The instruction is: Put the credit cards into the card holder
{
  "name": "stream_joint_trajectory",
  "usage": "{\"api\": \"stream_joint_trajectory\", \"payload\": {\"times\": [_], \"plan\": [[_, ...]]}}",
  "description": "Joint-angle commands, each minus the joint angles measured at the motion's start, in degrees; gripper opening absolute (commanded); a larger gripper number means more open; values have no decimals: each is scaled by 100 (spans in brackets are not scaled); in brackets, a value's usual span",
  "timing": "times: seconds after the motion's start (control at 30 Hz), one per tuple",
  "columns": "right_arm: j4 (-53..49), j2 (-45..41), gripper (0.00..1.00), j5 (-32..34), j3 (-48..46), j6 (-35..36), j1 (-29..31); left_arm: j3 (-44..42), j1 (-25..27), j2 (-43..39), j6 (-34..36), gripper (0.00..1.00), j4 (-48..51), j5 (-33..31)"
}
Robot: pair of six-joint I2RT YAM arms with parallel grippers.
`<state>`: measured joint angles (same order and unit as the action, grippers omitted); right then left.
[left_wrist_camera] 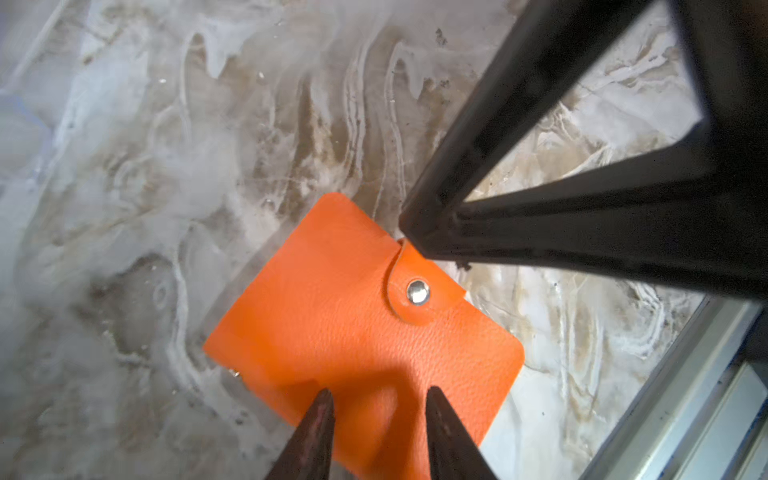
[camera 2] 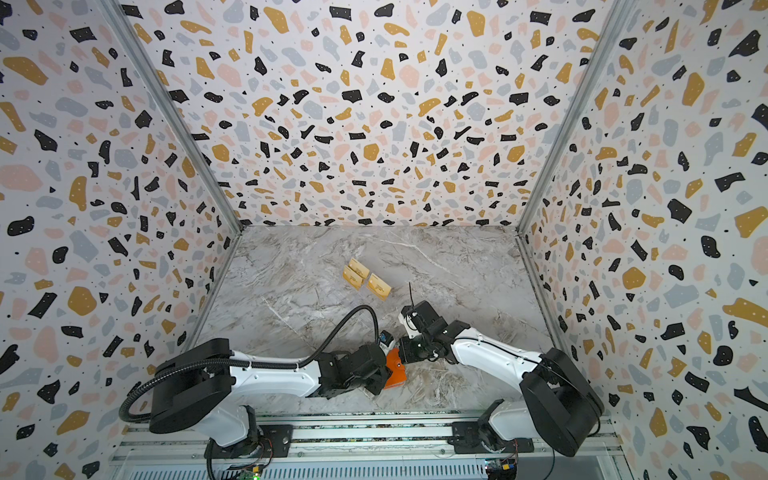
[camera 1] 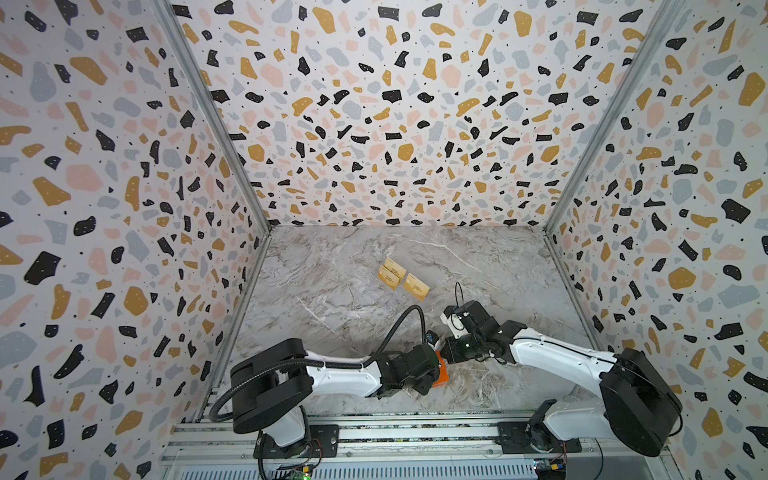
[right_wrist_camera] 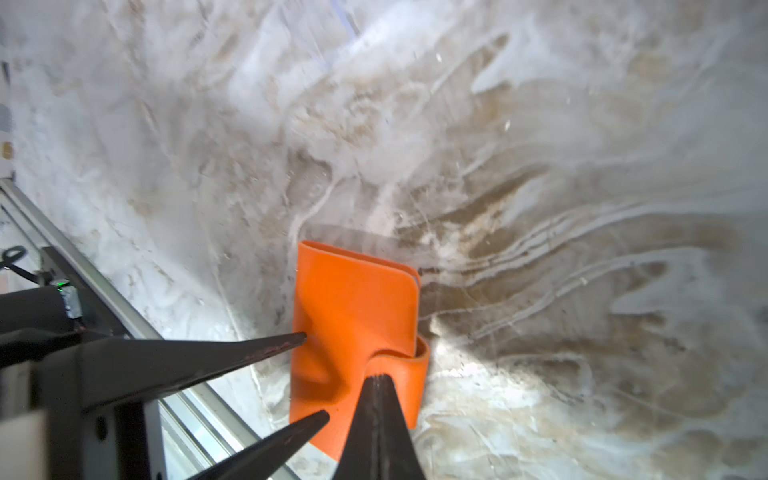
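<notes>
**Left gripper [left_wrist_camera: 378, 397] part open on the card holder [left_wrist_camera: 353, 332]**

2 tips [left_wrist_camera: 322, 415] rest on the closed orange holder, near-centre on the table [camera 1: 332, 270]. Right gripper [right_wrist_camera: 376, 380] is pinched shut at its strap [left_wrist_camera: 409, 291]. 3 gold credit cards [camera 1: 415, 286] lie farther back, close together.

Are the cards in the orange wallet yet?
Not yet. Nothing's done: the gold cards lie loose on the table. Right now the open left gripper rests on the closed card holder and the shut right gripper pokes its strap. Left: open it, slide cards in.
</notes>
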<state>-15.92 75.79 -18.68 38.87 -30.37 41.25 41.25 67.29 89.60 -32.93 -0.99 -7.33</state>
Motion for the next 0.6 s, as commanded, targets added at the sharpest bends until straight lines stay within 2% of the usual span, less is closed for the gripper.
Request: {"api": "stream_joint_trajectory", "payload": {"times": [0.0,0.07,0.17,0.3,0.33,0.43,0.47,0.5,0.53,0.57], "plan": [[89,-128,3,26,17,-57,-3,-106,-209,-329,-295,46,145,152],[133,-96,8,70,-48,-70,-3,-204,-378,-500,-477,49,91,266],[269,-54,23,138,-236,-77,-3,-323,-729,-577,-838,49,134,442],[416,-236,29,255,-217,-8,-19,-423,-1080,-950,-1076,50,38,427],[420,-303,34,363,-152,48,-43,-433,-1237,-1127,-1159,54,38,354],[523,-508,49,697,136,316,-264,-312,-1689,-1742,-1203,77,416,-449],[596,-588,55,877,245,456,-361,-216,-1867,-1959,-1125,93,661,-868],[618,-658,67,1078,350,562,-446,-124,-2018,-2146,-1026,99,878,-1252],[705,-767,82,1321,438,721,-552,-43,-2189,-2380,-857,100,1046,-1681],[847,-895,88,1642,478,877,-639,12,-2342,-2618,-659,100,1165,-2176]]}}
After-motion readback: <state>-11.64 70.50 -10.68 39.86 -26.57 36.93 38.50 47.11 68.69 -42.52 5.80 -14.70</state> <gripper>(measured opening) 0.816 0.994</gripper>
